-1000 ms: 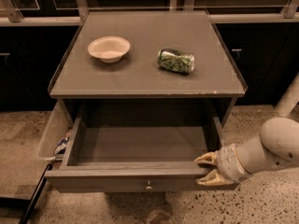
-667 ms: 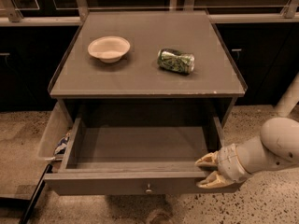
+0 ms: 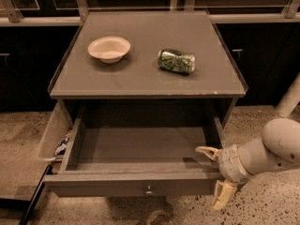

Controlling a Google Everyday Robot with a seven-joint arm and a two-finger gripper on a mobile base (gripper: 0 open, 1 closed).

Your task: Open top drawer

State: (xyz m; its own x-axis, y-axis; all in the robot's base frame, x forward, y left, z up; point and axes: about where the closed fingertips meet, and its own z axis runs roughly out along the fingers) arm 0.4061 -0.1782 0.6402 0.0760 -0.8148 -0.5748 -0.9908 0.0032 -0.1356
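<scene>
Drawer status: the top drawer (image 3: 140, 149) stands pulled well out beneath the table's (image 3: 140, 81) front edge, its knob (image 3: 148, 189) nearest me. Against a second ago the gripper's jaws have opened wide, the front panel perhaps a shade further out. The gripper (image 3: 216, 175) sits at the drawer's front right corner, jaws wide, one finger inside the panel, one outside. I judge the task essentially done. Further back, a white bowl (image 3: 109, 48) sits toward the left edge and a crushed green can (image 3: 176, 61) toward the right.
</scene>
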